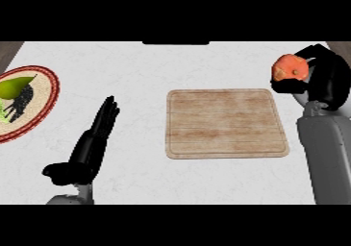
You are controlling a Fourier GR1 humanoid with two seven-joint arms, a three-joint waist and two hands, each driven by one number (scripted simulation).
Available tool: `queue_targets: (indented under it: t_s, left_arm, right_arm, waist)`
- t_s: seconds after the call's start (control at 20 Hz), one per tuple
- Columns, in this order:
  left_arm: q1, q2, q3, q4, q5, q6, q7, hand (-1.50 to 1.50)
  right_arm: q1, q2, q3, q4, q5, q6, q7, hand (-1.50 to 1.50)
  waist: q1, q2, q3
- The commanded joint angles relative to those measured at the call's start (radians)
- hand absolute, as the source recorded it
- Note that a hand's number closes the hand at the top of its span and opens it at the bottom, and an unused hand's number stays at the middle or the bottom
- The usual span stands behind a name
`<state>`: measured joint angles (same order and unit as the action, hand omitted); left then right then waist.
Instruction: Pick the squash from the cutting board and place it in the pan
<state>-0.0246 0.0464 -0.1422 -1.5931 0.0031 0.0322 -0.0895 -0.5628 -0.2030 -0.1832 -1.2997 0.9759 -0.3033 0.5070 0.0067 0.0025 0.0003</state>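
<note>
Right robot hand (316, 72), at about 2 o'clock in the head view: fingers curled round the squash (290, 67), an orange lump showing at the hand's left side, held up and off the cutting board (226, 123). Judgement: pick step done, carry under way. The board lies at centre on the white counter (156, 67), bare wood, nothing on it, which fits the squash having been lifted clear. The pan can be made out partly in view at the right, behind and beneath the right hand, so the drop target can be confirmed from here. Left robot hand (93, 139), about 8 o'clock: fingers straight and together, pointing up toward 12, holding nothing, apart from the board; resting, likely kept out of the working arm's way. Further out at 9 o'clock, a red-rimmed plate (46, 103) carries a green pear (12, 87); not part of the task.
</note>
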Motion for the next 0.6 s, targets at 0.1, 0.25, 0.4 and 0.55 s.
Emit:
queue_targets:
  t_s: [0.1, 0.25, 0.4, 0.55]
  left_arm:
    - [0.033, 0.004, -0.023, -0.033, -0.014, -0.013, -0.006, 0.0]
    - [-0.047, 0.013, 0.009, -0.037, 0.007, -0.016, 0.063, 0.0]
    - [-0.03, -0.008, 0.007, 0.05, -0.003, -0.017, -0.031, 0.0]
    - [-0.053, -0.006, -0.002, 0.01, 0.004, -0.023, 0.038, 0.0]
  right_arm:
    - [-0.034, -0.117, -0.143, 0.29, -0.06, -0.211, -0.226, 1.5]
    - [-0.011, -0.194, -0.153, 0.354, -0.012, -0.253, -0.273, 1.5]
    - [-0.055, -0.254, -0.224, 0.493, -0.063, -0.368, -0.388, 1.5]
    - [-0.13, -0.292, -0.305, 0.616, -0.168, -0.427, -0.495, 1.5]
  waist:
    - [0.016, 0.005, 0.001]
    - [0.009, 0.005, 0.001]
    - [0.014, 0.011, 0.002]
    - [0.026, 0.013, 0.003]
